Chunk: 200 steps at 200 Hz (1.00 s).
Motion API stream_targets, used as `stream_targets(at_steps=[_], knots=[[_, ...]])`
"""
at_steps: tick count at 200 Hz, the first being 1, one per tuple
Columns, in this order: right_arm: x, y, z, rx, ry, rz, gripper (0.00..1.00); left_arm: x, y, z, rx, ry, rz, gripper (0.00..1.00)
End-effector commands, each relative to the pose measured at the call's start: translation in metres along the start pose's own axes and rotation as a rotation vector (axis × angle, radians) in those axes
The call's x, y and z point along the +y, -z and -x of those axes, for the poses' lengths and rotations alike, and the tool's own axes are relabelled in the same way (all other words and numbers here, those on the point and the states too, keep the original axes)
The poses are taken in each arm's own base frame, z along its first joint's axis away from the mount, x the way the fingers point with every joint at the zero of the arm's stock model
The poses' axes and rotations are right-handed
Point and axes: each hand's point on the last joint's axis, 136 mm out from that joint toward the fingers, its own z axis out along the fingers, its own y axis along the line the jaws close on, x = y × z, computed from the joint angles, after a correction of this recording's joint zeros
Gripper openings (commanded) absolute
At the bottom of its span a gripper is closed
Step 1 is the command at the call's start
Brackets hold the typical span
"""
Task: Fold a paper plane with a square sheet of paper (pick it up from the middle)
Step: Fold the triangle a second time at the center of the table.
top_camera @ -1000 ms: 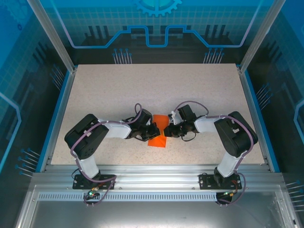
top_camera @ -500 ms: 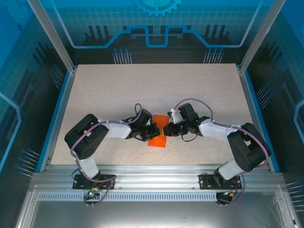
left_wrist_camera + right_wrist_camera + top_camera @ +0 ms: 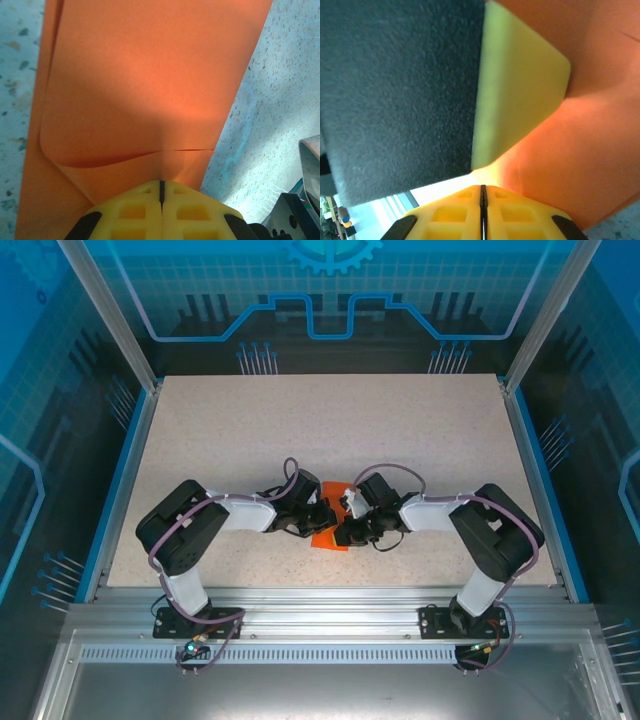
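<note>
L gripper (image 3: 161,186) clamped tight, pinching the folded orange sheet (image 3: 145,90), centre-front of table (image 3: 330,430). R gripper (image 3: 482,192) closed too, tips against the sheet; can't tell if gripping.

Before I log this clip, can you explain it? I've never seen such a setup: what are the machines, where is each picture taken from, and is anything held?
The wide picture looks down on two robot arms, the left arm and the right arm, bolted at the near edge of a speckled table. The two close-ups come from cameras on their wrists; the yellow blocks at the bottom are each arm's own fingers. Between the arms lies a partly folded orange sheet of paper. The left gripper and the right gripper are both shut, tips at the paper; whether they pinch it or only press it down, I cannot tell.
</note>
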Motion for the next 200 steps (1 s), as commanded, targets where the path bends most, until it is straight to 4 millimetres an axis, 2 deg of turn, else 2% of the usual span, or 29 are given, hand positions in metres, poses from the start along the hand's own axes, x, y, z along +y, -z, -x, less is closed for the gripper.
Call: stream_targets(at_steps=[1,41,101,174,200], knots=[[0.008,0.001,0.007,-0.006,0.005,0.004,0.10,0.011,-0.004,-0.003,0.010,-0.002,0.046,0.00],[-0.001,0.003,0.009,-0.001,-0.011,-0.052,0.11,0.011,-0.004,-0.003,0.011,-0.003,0.046,0.00],[-0.030,0.005,-0.009,0.033,-0.079,-0.098,0.11,0.011,-0.004,-0.003,0.011,-0.007,0.054,0.00],[-0.043,0.007,-0.035,0.088,-0.122,-0.103,0.13,0.015,-0.006,-0.003,0.015,0.001,0.063,0.00],[-0.040,0.009,-0.044,0.110,-0.116,-0.082,0.14,0.016,-0.007,-0.004,0.017,0.003,0.068,0.00]])
